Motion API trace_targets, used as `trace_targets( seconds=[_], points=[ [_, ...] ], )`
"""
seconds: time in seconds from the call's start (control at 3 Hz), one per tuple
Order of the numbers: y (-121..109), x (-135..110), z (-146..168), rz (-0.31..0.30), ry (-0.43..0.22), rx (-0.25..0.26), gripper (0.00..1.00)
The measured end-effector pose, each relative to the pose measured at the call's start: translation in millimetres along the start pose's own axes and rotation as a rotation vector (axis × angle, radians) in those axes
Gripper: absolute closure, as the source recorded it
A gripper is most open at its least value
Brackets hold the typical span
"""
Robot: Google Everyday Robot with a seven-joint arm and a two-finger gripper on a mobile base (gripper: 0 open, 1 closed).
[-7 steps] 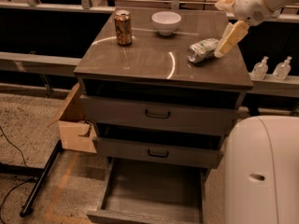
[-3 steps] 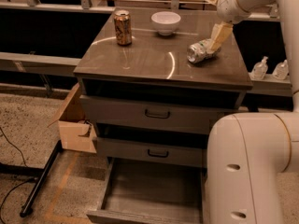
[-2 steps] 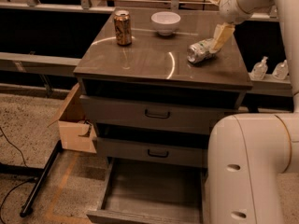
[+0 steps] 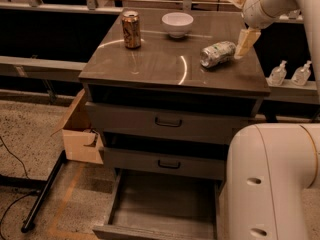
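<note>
A silver can [image 4: 217, 53] lies on its side at the right of the brown cabinet top [image 4: 160, 66]. My gripper [image 4: 243, 44] hangs just to the can's right, low over the top, at the end of my white arm [image 4: 262, 6]. The can is the thing nearest to it, and I cannot tell if they touch. An upright brown can [image 4: 131, 29] stands at the back left. A white bowl [image 4: 177, 24] sits at the back middle.
The cabinet's bottom drawer [image 4: 162, 204] is pulled out and shows nothing inside; the two upper drawers are shut. My white base [image 4: 272, 181] fills the lower right. A cardboard box [image 4: 82, 134] stands at the left, two bottles [image 4: 290, 74] on a shelf at the right.
My arm has moved slightly right, bringing the gripper a little away from the right end of the lying can. The can, bowl and brown can have stayed where they were.
</note>
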State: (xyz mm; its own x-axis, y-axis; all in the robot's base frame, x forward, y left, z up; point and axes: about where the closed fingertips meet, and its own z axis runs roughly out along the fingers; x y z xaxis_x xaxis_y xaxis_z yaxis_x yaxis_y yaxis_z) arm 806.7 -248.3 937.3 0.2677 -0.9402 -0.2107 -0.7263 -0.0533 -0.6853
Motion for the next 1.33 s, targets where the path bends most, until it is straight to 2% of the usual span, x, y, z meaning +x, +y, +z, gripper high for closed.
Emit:
trace_targets(
  seconds=[0.33, 1.33],
  points=[
    [12, 7, 9, -0.006, 0.008, -0.035, 0.0],
    [31, -10, 56, -0.047, -0.027, -0.115, 0.0]
  ],
)
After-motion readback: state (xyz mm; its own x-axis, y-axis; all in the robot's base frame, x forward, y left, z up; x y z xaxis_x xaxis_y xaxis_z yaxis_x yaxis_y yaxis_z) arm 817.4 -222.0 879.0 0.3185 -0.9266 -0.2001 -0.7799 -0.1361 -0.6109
